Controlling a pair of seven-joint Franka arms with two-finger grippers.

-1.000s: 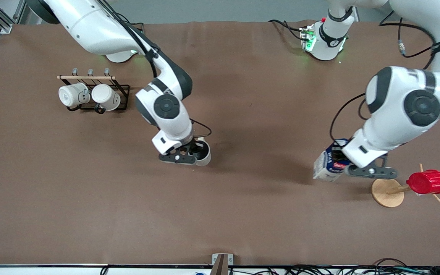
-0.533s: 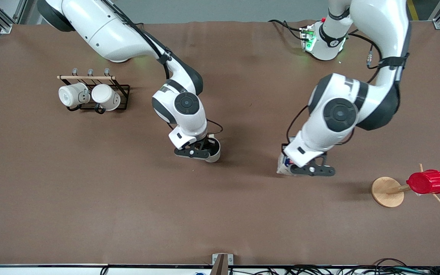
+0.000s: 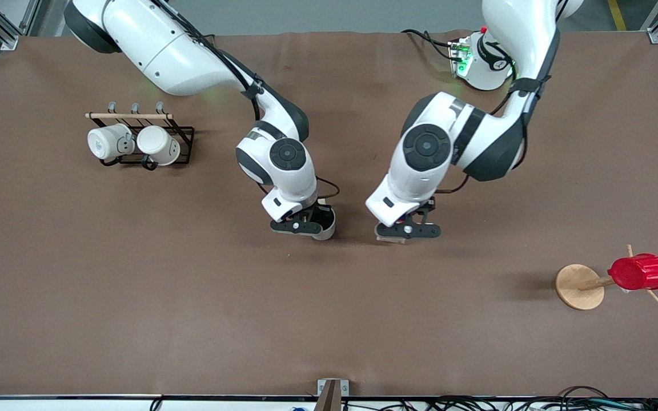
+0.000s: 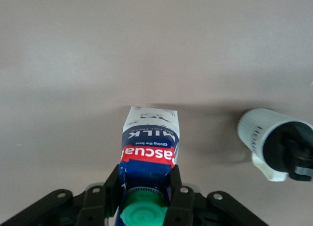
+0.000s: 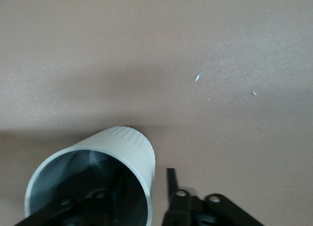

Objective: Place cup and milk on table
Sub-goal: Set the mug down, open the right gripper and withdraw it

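The bench fills nearly the whole front view, brown and matte. Both arms reach from the top edge down to the middle of that frame, the right arm from the upper left, the left arm from the upper right.

At centre frame the right gripper has let go of the cup, and just right of it the left gripper holds the milk, of which only a pale sliver shows under the jaws. In the upper left of the frame a black rack carries two white mugs under a wooden bar; at the lower right a wooden stand bears a red cup.

In the right wrist view the right gripper has its jaws across the cup's wall, one inside the grey bore and one outside, no longer clamped on it. The cup stands upright, mouth up, its axis vertical. In the left wrist view the left gripper pinches the milk at its gable, either side of the green cap. The carton's long axis also runs vertically, cap up, base toward the bench.

Both items look carried to the middle and low at the bench; whether either base touches cannot be told. What seems left is to withdraw from the cup, and to release the milk once it is down.
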